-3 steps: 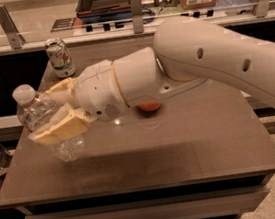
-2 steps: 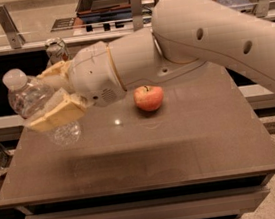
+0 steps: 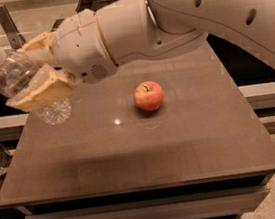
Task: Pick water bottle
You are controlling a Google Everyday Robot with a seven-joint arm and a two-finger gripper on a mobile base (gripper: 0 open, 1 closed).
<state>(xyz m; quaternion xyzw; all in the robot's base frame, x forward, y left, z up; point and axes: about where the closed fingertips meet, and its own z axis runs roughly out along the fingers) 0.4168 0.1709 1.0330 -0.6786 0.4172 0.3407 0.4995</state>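
The water bottle [image 3: 9,73] is clear ribbed plastic with a white cap at its upper left end. It is tilted and held in the air above the table's left side. My gripper [image 3: 34,69] is shut on the bottle's middle, with one cream finger [image 3: 39,94] below it and the other above. The bottle's label is hidden by the fingers. The white arm reaches in from the upper right.
A red apple [image 3: 149,95] sits on the brown table [image 3: 133,152] near its middle. A metal rail post [image 3: 6,20] and a counter stand behind the table. The soda can is hidden behind the arm.
The gripper has lifted the bottle higher and carried it left and up off the table. The arm has risen, uncovering the apple and hiding the can.
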